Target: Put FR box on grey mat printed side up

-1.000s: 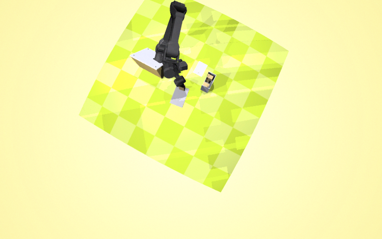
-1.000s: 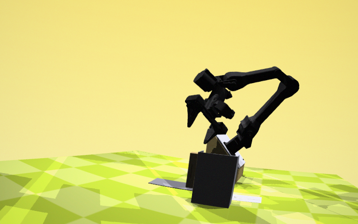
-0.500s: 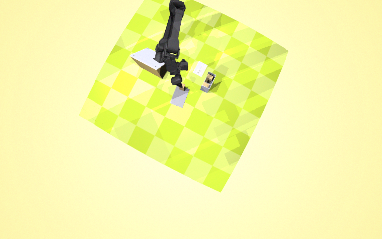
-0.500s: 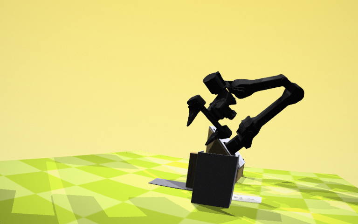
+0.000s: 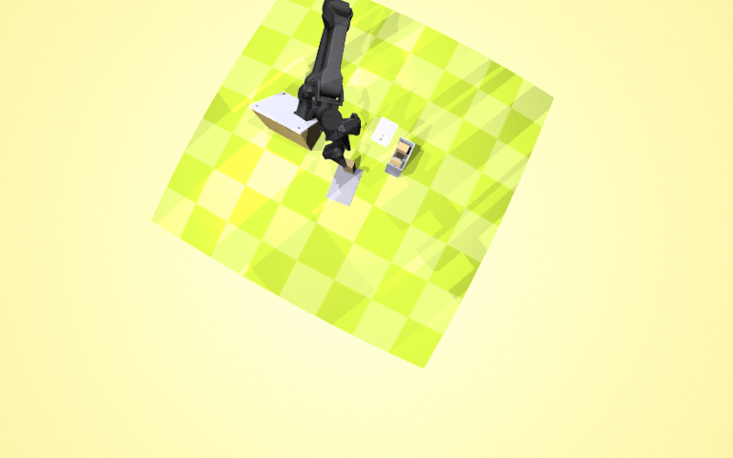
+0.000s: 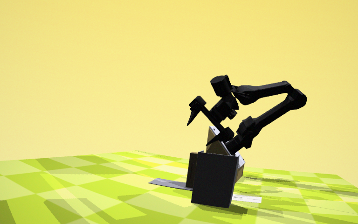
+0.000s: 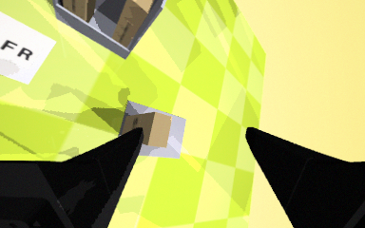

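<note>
Jaws wide apart with 0 boxes between them, the gripper (image 6: 196, 135) (image 7: 194, 132) is above the table. In the top view, left to right: 1 upright box (image 5: 349, 166) (image 6: 191, 170) (image 7: 159, 129) on the grey mat (image 5: 344, 187) (image 6: 168, 183) (image 7: 177, 142), at its far end; the white FR card (image 5: 384, 131) (image 6: 251, 199) (image 7: 29, 54); the bin (image 5: 395, 170) (image 6: 214, 179) (image 7: 92, 34), holding 2 boxes. I cannot tell the mat box's code.

One box (image 5: 349, 166) (image 6: 191, 170) (image 7: 161, 129) on mat (image 5: 344, 187) (image 6: 168, 184) (image 7: 175, 142), two boxes (image 5: 403, 147) (image 7: 130, 21) in bin (image 5: 392, 171) (image 6: 214, 179) (image 7: 97, 34).
</note>
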`<action>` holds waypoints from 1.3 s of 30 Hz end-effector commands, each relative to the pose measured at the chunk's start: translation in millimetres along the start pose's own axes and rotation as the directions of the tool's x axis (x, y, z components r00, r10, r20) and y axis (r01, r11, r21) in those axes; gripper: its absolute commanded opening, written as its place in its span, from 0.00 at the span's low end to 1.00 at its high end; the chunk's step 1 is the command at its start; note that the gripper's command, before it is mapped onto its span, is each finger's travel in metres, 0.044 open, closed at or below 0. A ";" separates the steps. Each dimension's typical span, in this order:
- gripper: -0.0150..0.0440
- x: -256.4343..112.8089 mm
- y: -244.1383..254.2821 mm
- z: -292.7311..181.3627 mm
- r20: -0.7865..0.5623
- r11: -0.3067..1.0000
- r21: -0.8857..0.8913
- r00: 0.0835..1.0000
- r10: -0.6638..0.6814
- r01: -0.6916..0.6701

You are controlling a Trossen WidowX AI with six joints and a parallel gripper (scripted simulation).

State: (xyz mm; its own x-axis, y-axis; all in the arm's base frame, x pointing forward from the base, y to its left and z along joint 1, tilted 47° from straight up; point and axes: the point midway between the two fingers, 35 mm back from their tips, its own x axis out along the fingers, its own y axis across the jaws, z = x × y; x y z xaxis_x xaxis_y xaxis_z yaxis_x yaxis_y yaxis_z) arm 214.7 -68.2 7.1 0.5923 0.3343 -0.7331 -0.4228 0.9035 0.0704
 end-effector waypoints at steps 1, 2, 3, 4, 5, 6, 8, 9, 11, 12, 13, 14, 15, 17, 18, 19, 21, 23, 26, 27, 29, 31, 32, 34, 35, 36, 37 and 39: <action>1.00 0.6 2.4 -0.9 -0.018 0.999 0.047 1.000 -0.021 0.022; 1.00 0.8 2.9 -0.9 -0.024 0.998 0.063 0.999 -0.028 0.030; 1.00 1.0 3.4 -0.8 -0.031 0.996 0.080 0.999 -0.036 0.038; 1.00 1.2 3.8 -0.8 -0.037 0.994 0.096 0.998 -0.044 0.047; 1.00 1.3 4.3 -0.7 -0.043 0.992 0.112 0.998 -0.052 0.056; 1.00 1.4 4.7 -0.6 -0.049 0.990 0.129 0.997 -0.060 0.066; 1.00 1.6 5.4 -0.4 -0.059 0.983 0.161 0.995 -0.077 0.085; 1.00 1.7 5.8 -0.3 -0.064 0.979 0.177 0.994 -0.085 0.096; 1.00 1.8 6.4 0.0 -0.073 0.971 0.210 0.992 -0.103 0.116; 1.00 1.8 6.7 0.1 -0.077 0.966 0.226 0.991 -0.112 0.127; 1.00 1.8 7.0 0.3 -0.081 0.961 0.242 0.989 -0.121 0.137; 1.00 1.8 7.3 0.5 -0.084 0.955 0.258 0.988 -0.130 0.148; 1.00 1.8 7.5 0.7 -0.087 0.949 0.274 0.986 -0.140 0.159; 1.00 1.7 8.0 1.2 -0.092 0.935 0.306 0.983 -0.159 0.180; 1.00 1.6 8.2 1.5 -0.094 0.927 0.322 0.981 -0.168 0.190; 1.00 1.5 8.4 1.7 -0.096 0.920 0.338 0.979 -0.178 0.201; 1.00 1.3 8.7 2.4 -0.099 0.902 0.370 0.975 -0.198 0.221; 1.00 1.0 9.0 3.0 -0.101 0.884 0.402 0.971 -0.218 0.240; 1.00 0.6 9.3 3.9 -0.102 0.860 0.439 0.965 -0.241 0.261; 1.00 0.5 9.3 4.0 -0.102 0.858 0.441 0.965 -0.242 0.262; 1.00 0.5 9.3 4.0 -0.102 0.858 0.441 0.965 -0.242 0.262; 1.00 0.5 9.3 4.0 -0.102 0.858 0.441 0.965 -0.242 0.262; 1.00 0.6 9.4 4.0 -0.103 0.856 0.444 0.965 -0.243 0.263; 1.00 1.2 9.8 4.1 -0.116 0.842 0.465 0.961 -0.250 0.275; 1.00 1.5 10.1 4.2 -0.126 0.830 0.480 0.959 -0.255 0.284; 1.00 1.8 10.4 4.3 -0.136 0.818 0.495 0.956 -0.260 0.293; 1.00 2.1 10.7 4.5 -0.145 0.805 0.510 0.953 -0.266 0.302; 1.00 2.6 11.3 4.8 -0.163 0.779 0.538 0.947 -0.278 0.321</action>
State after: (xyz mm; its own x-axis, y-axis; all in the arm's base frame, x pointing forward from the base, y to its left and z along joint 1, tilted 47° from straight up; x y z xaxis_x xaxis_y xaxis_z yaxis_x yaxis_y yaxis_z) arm 214.1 -57.0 8.6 0.5814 0.0512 -0.8120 0.1645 0.9700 0.1789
